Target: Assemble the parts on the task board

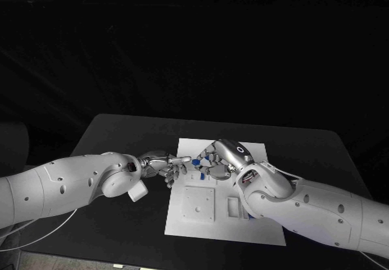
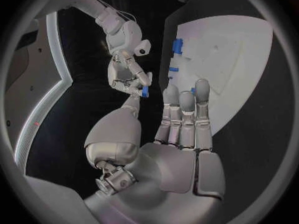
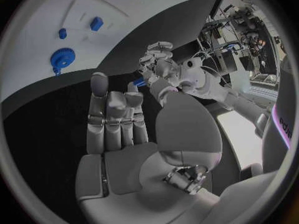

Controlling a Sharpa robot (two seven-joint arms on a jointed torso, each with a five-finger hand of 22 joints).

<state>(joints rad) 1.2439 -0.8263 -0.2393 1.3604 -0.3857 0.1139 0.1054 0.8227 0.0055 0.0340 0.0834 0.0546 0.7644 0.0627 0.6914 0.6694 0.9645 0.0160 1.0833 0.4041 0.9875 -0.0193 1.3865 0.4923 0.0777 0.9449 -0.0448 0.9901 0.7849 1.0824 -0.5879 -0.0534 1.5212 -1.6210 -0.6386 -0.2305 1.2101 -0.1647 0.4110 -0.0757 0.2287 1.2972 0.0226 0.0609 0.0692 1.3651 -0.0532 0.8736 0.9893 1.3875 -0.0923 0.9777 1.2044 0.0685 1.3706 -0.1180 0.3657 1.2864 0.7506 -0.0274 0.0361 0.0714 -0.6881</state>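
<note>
Blue plastic, a small part (image 2: 144, 91), sits pinched at the fingertips of my right hand, which my left hand nears above the left edge of the white task board (image 1: 259, 149). My left hand (image 1: 166, 167) reaches for it, still part open; my right hand (image 1: 212, 161) holds it, I judge to pass it across. A blue gear (image 3: 61, 58) lies on the board.
</note>
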